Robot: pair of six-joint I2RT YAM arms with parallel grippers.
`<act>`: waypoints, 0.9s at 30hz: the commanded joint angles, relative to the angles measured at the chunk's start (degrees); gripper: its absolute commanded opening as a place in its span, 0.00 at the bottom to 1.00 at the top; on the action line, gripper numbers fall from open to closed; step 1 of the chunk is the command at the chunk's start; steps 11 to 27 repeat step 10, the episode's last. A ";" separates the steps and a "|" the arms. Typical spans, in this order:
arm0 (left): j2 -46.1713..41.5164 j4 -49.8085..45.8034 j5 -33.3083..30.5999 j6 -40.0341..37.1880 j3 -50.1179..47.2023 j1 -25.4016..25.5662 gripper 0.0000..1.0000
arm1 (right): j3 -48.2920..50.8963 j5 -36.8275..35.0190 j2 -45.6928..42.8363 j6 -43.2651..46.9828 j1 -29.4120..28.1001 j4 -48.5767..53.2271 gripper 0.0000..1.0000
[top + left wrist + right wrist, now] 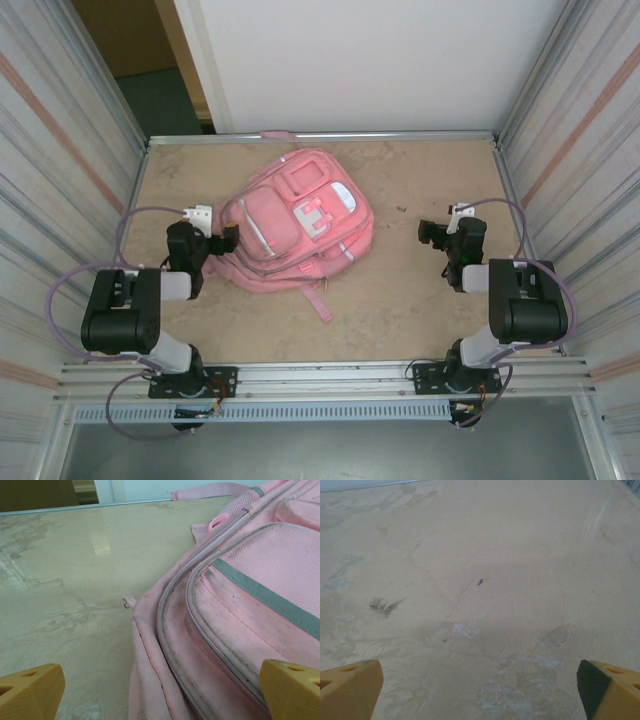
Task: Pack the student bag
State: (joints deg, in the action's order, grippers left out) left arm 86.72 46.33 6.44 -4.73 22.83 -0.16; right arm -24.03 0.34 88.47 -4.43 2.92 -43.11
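The bag is seen lying flat on the desk, front pockets upward, left of centre and toward the far side, with one strap stretched toward the near edge. The left arm is bent inward, and the left jaws are set just beside the bag's left edge; they are spread wide and nothing is clamped. In the left wrist view the bag is found between the two yellow fingertips, one over bare desk and the other over a grey-trimmed pocket (whether fabric is touched cannot be told). A small metal ring is shown at the bag's seam. The right arm is placed at the right, well apart from the bag; the right jaws are likewise spread wide, and stained desk is seen between their fingertips.
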 commanded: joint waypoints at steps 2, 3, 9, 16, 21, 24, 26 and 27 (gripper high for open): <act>-0.13 -1.24 0.28 0.38 0.82 -0.22 0.99 | -0.70 0.65 -0.60 -0.37 -0.20 0.07 0.99; -0.03 -1.17 0.33 0.41 0.81 -0.25 0.99 | -0.75 1.26 -0.51 -0.49 0.06 0.01 0.99; -0.01 -1.16 0.33 0.42 0.81 -0.22 0.99 | -0.60 0.80 -0.69 -0.42 -0.19 -0.09 0.99; -0.09 -1.19 0.33 0.43 0.81 -0.18 0.99 | -0.60 0.84 -0.60 -0.42 -0.18 -0.13 0.99; -0.09 -1.19 0.33 0.43 0.81 -0.18 0.99 | -0.60 0.84 -0.60 -0.42 -0.18 -0.13 0.99; -0.09 -1.19 0.33 0.43 0.81 -0.18 0.99 | -0.60 0.84 -0.60 -0.42 -0.18 -0.13 0.99; -0.09 -1.19 0.33 0.43 0.81 -0.18 0.99 | -0.60 0.84 -0.60 -0.42 -0.18 -0.13 0.99; -0.09 -1.19 0.33 0.43 0.81 -0.18 0.99 | -0.60 0.84 -0.60 -0.42 -0.18 -0.13 0.99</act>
